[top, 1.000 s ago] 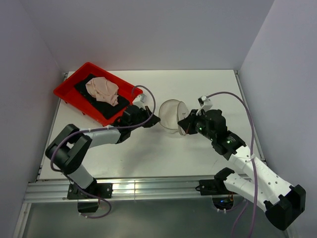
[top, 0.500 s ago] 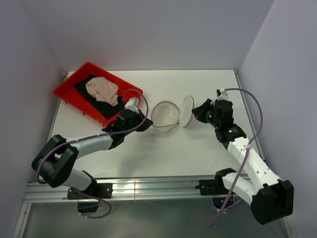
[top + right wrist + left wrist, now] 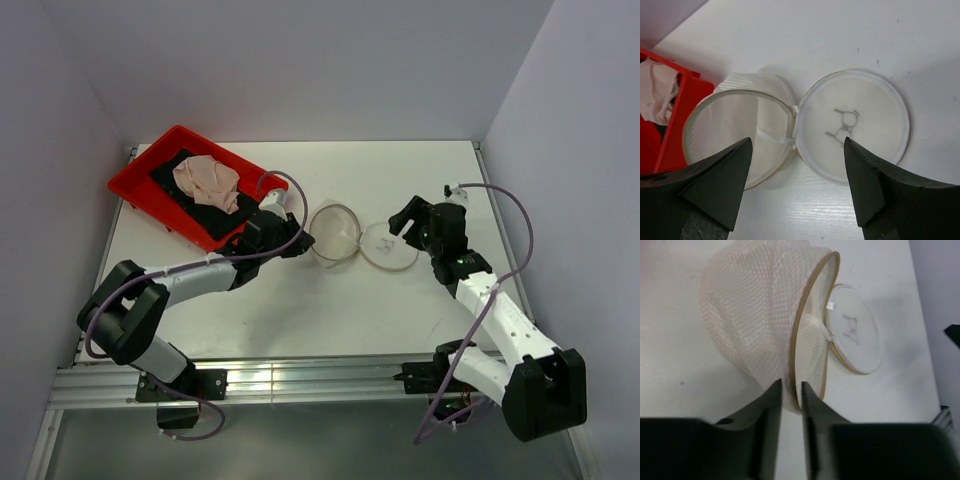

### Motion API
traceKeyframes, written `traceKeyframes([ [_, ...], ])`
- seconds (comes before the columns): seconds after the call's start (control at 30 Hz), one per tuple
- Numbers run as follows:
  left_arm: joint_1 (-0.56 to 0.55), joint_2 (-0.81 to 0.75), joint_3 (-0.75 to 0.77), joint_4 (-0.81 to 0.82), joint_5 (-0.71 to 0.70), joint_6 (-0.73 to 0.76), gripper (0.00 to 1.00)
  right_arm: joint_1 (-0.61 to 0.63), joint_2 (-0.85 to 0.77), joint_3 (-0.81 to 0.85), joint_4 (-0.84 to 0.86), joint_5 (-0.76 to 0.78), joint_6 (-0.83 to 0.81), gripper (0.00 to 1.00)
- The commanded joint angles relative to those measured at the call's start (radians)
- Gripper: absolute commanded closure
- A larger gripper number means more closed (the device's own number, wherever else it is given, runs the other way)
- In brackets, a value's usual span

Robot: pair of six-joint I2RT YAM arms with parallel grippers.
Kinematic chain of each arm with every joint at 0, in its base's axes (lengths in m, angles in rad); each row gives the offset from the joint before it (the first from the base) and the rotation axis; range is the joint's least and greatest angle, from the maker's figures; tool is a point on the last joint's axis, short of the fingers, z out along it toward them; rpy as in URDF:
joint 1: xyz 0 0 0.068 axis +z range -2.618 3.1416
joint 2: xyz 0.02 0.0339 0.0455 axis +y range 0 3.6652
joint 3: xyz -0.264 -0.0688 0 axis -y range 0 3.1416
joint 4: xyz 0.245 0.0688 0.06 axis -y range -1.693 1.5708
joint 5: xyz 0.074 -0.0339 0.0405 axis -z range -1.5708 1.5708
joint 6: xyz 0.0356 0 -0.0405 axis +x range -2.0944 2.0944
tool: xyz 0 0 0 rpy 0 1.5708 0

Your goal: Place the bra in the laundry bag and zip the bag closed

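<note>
The laundry bag [image 3: 335, 232] stands unzipped on the white table, its mesh body [image 3: 760, 315] on its side and its round lid [image 3: 390, 248] lying flat to the right, glasses mark up [image 3: 845, 125]. My left gripper [image 3: 305, 243] is at the bag's left rim. Its jaws [image 3: 791, 387] stand slightly apart with the beige rim between them. My right gripper [image 3: 405, 222] hangs open just right of the lid, holding nothing; in its wrist view the gripper [image 3: 797, 142] straddles the hinge. The pink-beige bra [image 3: 205, 180] lies crumpled in the red tray [image 3: 135, 185].
A black cloth [image 3: 215, 215] lies under the bra in the red tray, which sits at the back left close behind my left arm. The tray's corner [image 3: 677, 125] shows beside the bag in the right wrist view. Grey walls enclose the table.
The lid, held upright by my right gripper before, now lies flat on the table. The right gripper has opened wide and drawn back. The left jaws have parted slightly at the rim.
</note>
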Motion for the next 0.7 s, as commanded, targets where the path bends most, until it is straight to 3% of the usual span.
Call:
traceKeyframes([
  [0.0, -0.002, -0.005, 0.056, -0.034, -0.064, 0.028, 0.65, 0.027, -0.069, -0.004, 0.054, 0.012, -0.030, 0.19],
  [0.1, 0.001, -0.030, 0.073, -0.090, -0.124, 0.044, 0.41, 0.044, -0.106, 0.001, 0.016, 0.090, -0.044, 0.18],
  [0.2, 0.004, -0.066, 0.082, -0.138, -0.178, 0.053, 0.25, 0.050, -0.171, -0.040, 0.075, 0.033, -0.033, 0.18],
  [0.3, 0.018, -0.122, 0.096, -0.182, -0.245, 0.059, 0.19, 0.090, -0.197, -0.089, 0.160, -0.077, -0.004, 0.21],
  [0.4, 0.088, -0.184, 0.098, -0.183, -0.274, 0.041, 0.08, 0.169, -0.159, -0.100, 0.183, -0.057, -0.022, 0.26],
  [0.53, 0.228, -0.217, 0.105, -0.141, -0.230, -0.016, 0.14, 0.196, -0.128, -0.106, 0.201, -0.083, -0.013, 0.41],
  [0.6, 0.318, -0.203, 0.136, -0.126, -0.193, -0.047, 0.22, 0.202, -0.132, -0.126, 0.232, -0.110, -0.004, 0.53],
  [0.63, 0.345, -0.183, 0.151, -0.132, -0.207, -0.047, 0.23, 0.209, -0.132, -0.129, 0.238, -0.113, -0.006, 0.66],
  [0.67, 0.369, -0.172, 0.191, -0.147, -0.217, -0.051, 0.24, 0.211, -0.128, -0.125, 0.228, -0.117, -0.009, 0.69],
])
